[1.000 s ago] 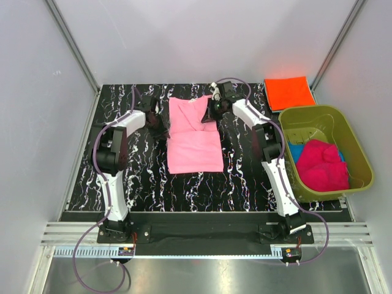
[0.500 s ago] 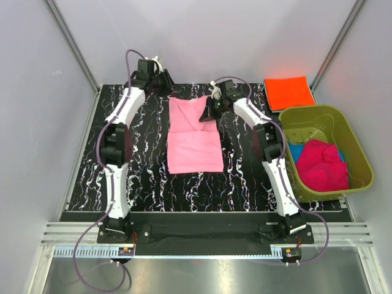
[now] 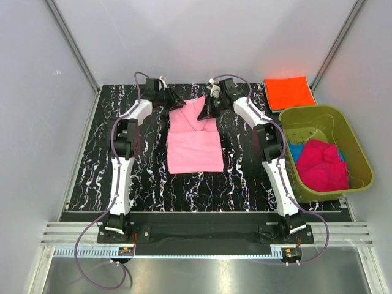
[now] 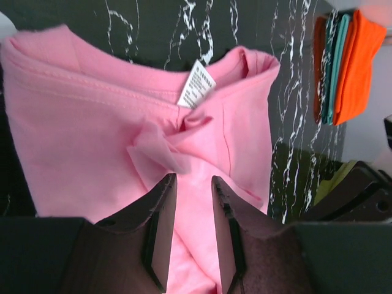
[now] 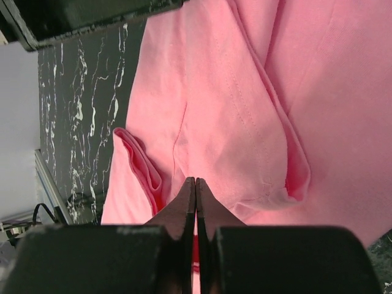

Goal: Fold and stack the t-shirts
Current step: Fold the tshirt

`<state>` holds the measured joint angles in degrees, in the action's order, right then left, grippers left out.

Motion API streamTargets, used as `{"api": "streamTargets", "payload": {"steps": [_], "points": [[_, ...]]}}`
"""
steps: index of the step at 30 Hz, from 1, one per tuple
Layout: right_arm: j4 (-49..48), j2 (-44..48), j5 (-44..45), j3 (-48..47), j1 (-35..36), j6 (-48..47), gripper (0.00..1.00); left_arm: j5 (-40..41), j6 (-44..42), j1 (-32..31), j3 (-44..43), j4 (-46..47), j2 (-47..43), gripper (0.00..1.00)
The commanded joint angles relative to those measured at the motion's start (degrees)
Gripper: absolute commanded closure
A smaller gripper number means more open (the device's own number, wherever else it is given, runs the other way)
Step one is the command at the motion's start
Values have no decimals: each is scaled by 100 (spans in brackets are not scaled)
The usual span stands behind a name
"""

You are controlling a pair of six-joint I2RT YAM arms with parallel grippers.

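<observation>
The light pink t-shirt (image 3: 195, 144) lies partly folded in the middle of the black marbled table (image 3: 147, 171). My left gripper (image 3: 175, 101) hovers at its far left corner, jaws open over the collar folds (image 4: 159, 147) near the white label (image 4: 196, 82); pink cloth shows through the gap (image 4: 193, 179). My right gripper (image 3: 211, 110) is shut on a pinch of the pink t-shirt (image 5: 245, 92) at its far right side, fingertips (image 5: 195, 180) pressed together. The orange t-shirt (image 3: 289, 92) lies folded at the back right. The magenta t-shirt (image 3: 321, 164) and the blue t-shirt (image 3: 296, 150) sit in the tub.
An olive-green plastic tub (image 3: 343, 125) stands at the right edge of the table. Grey walls close in the back and both sides. The folded orange stack (image 4: 361, 61) shows at the right of the left wrist view.
My left arm swung from the shirt's left side up to the back of the table, then in over the shirt's far left corner. The right gripper stayed on the cloth.
</observation>
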<state>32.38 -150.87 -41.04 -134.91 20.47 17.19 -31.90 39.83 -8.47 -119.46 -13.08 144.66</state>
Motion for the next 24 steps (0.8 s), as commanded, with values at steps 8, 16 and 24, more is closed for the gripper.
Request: {"api": "streamTargets", "payload": {"steps": [8, 16, 24], "points": [[-65, -83, 263, 545, -25, -357, 99, 254, 271, 144, -130, 623, 255, 66], [-144, 233, 570, 1089, -87, -401, 100, 254, 183, 161, -165, 561, 423, 65], [-171, 304, 571, 1117, -87, -383, 100, 219, 147, 161, -227, 543, 528, 65]]}}
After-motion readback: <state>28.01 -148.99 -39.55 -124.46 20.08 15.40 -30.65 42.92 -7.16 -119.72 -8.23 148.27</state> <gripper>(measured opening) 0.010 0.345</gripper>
